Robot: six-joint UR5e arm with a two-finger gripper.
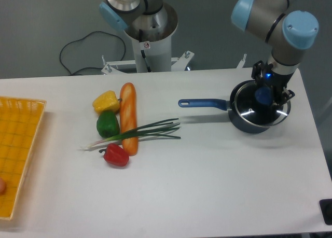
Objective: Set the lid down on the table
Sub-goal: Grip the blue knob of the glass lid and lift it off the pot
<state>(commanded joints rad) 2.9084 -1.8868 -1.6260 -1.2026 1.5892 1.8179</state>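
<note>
The clear glass lid (270, 111) is held just above the dark saucepan (244, 121) at the right of the white table (218, 181). Its blue knob (263, 95) shows at the centre. My gripper (270, 96) hangs straight down over the pan, with its fingers on either side of the knob. The fingers are closed on the knob, holding it. The saucepan's blue handle (202, 102) points left.
Left of centre lie a yellow pepper (105, 101), a green pepper (107, 124), a red pepper (116, 155), a long bread loaf (128, 116) and green onions (140, 133). A yellow woven tray (18, 144) sits at the left edge. The robot base (150, 36) stands behind the table.
</note>
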